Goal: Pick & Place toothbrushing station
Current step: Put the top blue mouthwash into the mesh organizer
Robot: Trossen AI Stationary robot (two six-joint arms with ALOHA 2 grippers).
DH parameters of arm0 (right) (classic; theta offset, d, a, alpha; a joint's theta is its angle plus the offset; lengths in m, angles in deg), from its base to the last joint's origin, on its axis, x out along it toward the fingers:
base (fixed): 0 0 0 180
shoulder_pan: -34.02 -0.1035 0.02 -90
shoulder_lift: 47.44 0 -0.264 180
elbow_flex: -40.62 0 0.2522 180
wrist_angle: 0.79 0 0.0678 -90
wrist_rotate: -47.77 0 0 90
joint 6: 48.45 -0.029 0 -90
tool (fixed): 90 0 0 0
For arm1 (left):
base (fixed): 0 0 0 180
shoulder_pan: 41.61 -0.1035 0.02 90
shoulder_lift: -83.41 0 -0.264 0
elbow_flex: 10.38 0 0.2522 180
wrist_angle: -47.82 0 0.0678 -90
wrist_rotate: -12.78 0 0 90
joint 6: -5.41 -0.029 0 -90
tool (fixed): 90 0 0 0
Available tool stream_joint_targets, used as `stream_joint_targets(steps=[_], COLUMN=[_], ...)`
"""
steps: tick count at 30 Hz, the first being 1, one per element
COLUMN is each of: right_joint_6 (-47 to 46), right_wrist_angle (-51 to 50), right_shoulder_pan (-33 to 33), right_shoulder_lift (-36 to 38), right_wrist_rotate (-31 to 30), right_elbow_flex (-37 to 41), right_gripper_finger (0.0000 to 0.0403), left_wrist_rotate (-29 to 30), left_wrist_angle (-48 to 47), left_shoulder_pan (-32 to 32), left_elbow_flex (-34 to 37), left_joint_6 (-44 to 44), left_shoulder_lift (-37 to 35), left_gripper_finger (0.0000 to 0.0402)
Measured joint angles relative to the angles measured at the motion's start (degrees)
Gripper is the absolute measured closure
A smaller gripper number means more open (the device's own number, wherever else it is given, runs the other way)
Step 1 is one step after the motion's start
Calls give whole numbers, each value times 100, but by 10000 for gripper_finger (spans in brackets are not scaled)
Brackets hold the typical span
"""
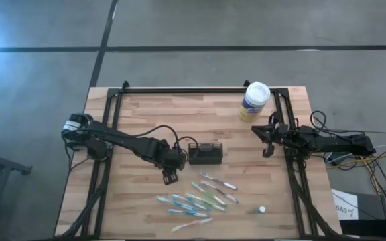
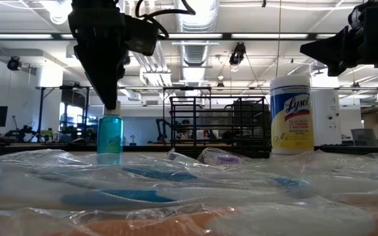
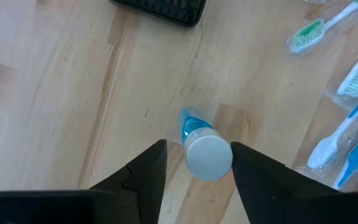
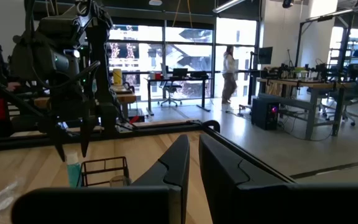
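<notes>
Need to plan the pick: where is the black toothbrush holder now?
In the high view the black holder sits mid-table, just right of the left gripper, above the scattered toothbrushes.

On the wooden tabletop (image 1: 146, 110) the left pincer (image 1: 169, 178) is just beside the black holder (image 1: 205, 153), toothbrushes (image 1: 203, 197) lie near, and the right pincer (image 1: 265, 139) waits near a white-lidded canister (image 1: 254, 101).

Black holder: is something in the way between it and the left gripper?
Yes, a little. The left gripper hangs open right over a small blue bottle with a white cap, which stands between its fingers. Past the bottle only bare table lies before the black holder.
</notes>
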Motion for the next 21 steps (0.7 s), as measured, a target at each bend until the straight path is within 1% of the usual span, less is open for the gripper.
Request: stream_joint_targets(steps=[4, 9, 14, 17, 21], right_joint_6=[0, 0, 3, 2, 2], right_wrist_angle=[0, 0, 0, 0, 1], right_shoulder_pan=[0, 0, 2, 2, 2], right_shoulder_lift=[0, 0, 0, 0, 0], right_wrist_rotate=[0, 0, 0, 0, 0], right_elbow_flex=[0, 0, 0, 0, 0], right_gripper_finger=[367, 367, 367, 367, 367], left_wrist_rotate=[11, 48, 52, 52, 98], left_wrist_angle=[2, 39, 37, 22, 52], left_shoulder_pan=[0, 0, 7, 10, 13], left_elbow_flex=[0, -2, 0, -7, -20], left_joint_6=[-92, -115, -267, -540, -744], left_shoulder_lift=[0, 0, 0, -23, -403], left_gripper_finger=[250, 308, 308, 308, 308])
